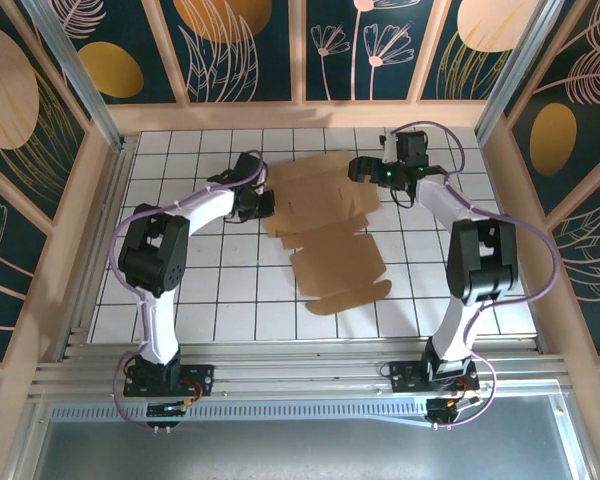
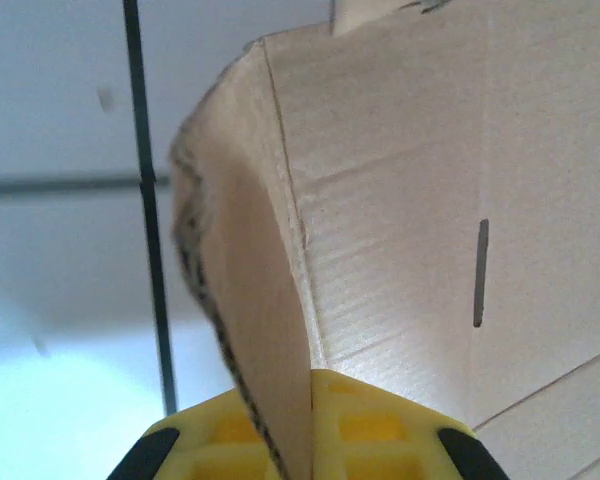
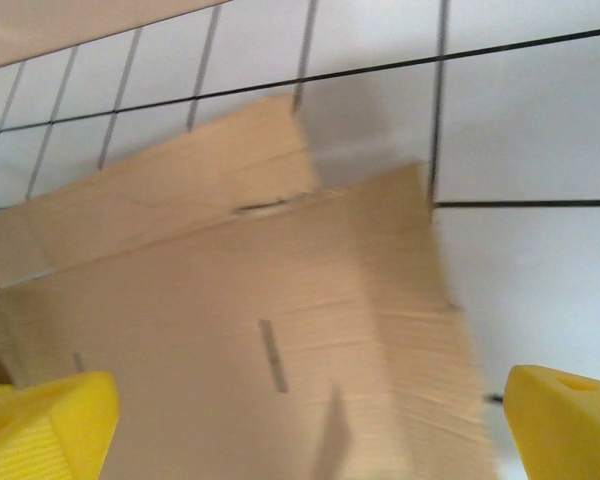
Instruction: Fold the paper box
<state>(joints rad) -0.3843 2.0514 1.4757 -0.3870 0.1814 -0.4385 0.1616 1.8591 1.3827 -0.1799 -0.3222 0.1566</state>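
The paper box (image 1: 325, 225) is a brown die-cut cardboard sheet lying mostly flat in the middle of the tiled table. My left gripper (image 1: 263, 204) is at the sheet's left edge, shut on a side flap (image 2: 255, 300) that stands raised on edge between the yellow fingers (image 2: 365, 425). My right gripper (image 1: 365, 168) hovers at the sheet's far right corner, open, its yellow fingers (image 3: 45, 425) wide apart over the cardboard panel (image 3: 240, 340), which has a narrow slot. Nothing sits between them.
The table (image 1: 180, 300) is white with a black grid, walled by a wooden frame (image 1: 300, 115) at the back and sides. A metal rail (image 1: 300, 375) runs along the near edge, where the arm bases stand.
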